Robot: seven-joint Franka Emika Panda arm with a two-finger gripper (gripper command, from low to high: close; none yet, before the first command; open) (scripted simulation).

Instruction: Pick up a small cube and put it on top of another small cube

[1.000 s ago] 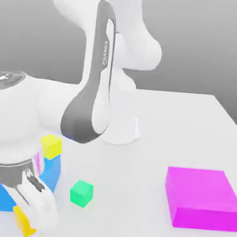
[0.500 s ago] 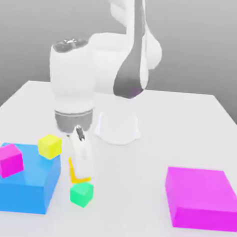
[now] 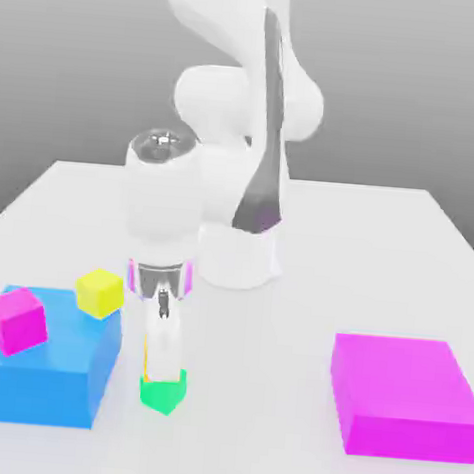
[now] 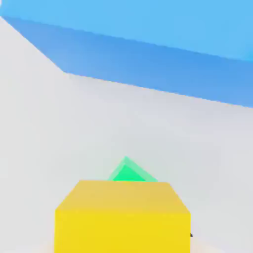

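Base: white, standing on its foot, the landmark for the rest.
Shoulder: the rounded white joint is above the base.
Forearm: the white link with a dark grey strip runs steeply downward, its lower end just above the base.
Wrist: the white barrel is upright, to the exterior view's left of the base, with a shiny grey cap on top.
Collar: a silvery ring under the barrel, magenta touches at both sides.
Gripper: white, seen narrow side on, pointing down, lower than the base in the exterior view and to its left.

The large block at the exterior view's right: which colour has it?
Magenta; best seen in the exterior view.
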